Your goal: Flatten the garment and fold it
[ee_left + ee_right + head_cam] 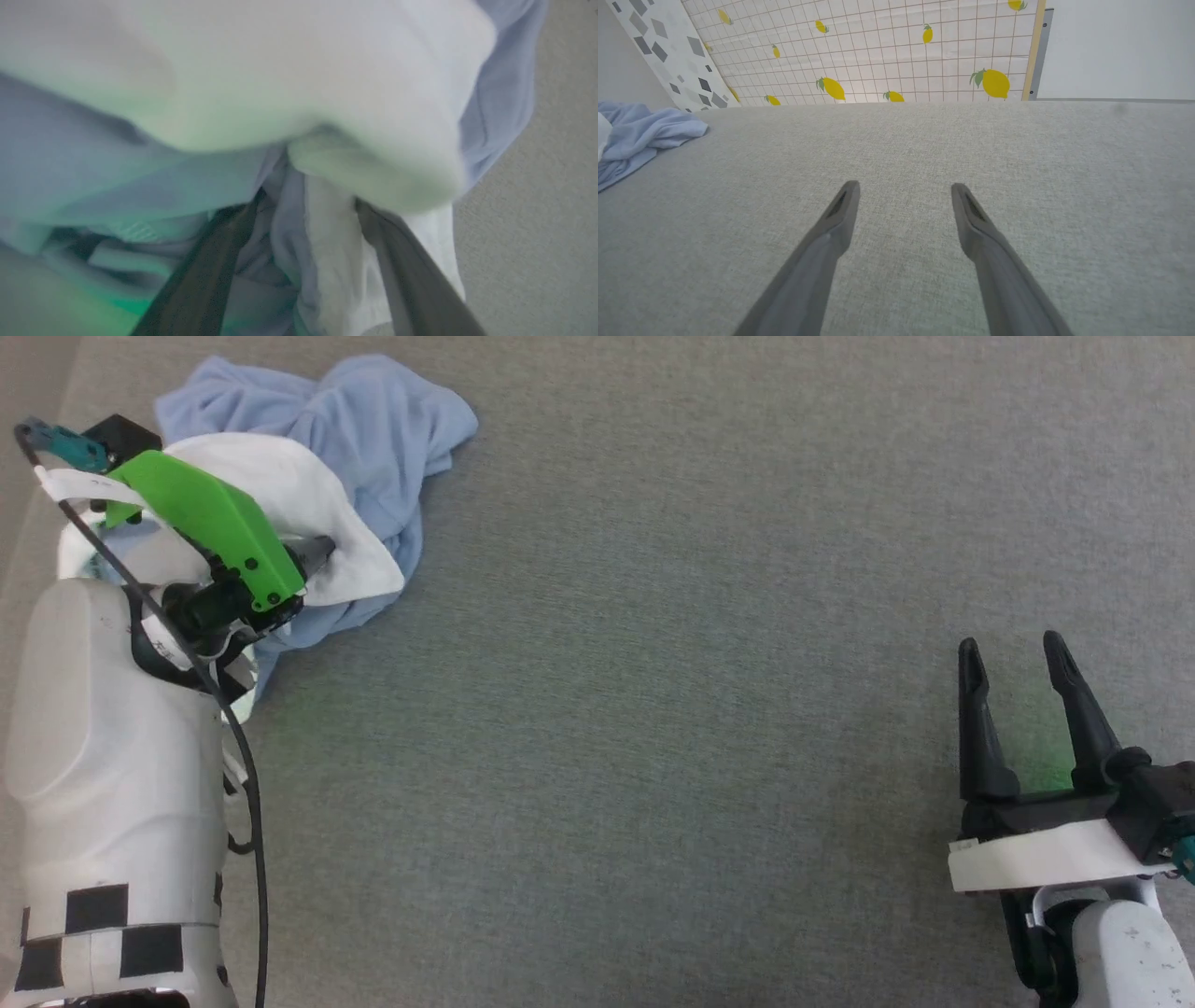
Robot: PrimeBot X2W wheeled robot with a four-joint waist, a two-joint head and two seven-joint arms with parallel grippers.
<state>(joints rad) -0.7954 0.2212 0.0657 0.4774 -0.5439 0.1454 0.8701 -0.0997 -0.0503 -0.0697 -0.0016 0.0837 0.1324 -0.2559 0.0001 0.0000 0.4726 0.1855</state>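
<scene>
Grey woven fabric surface (pixel 700 709), flat and broad. On it, at far left: one light blue garment (pixel 373 429), crumpled in a heap, white lining showing.

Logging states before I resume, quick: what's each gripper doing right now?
Left gripper: fingers buried in the garment, cloth bunched between them; open; whether it has started to close cannot be told.
Right gripper: open, empty, over the grey surface.

Light blue garment (pixel 373 429) with a white inner side. Plain grey woven surface (pixel 700 709) underneath. Bright green cover (pixel 210 518) and black-and-white checks (pixel 93 933) on the pale left arm (pixel 103 756); black fingers (pixel 980 728) on the right gripper (pixel 1011 646). White wall (pixel 878 46) with a thin grid and yellow lemons, green-leaved; dark and light grey diamonds on a white panel (pixel 668 51).
</scene>
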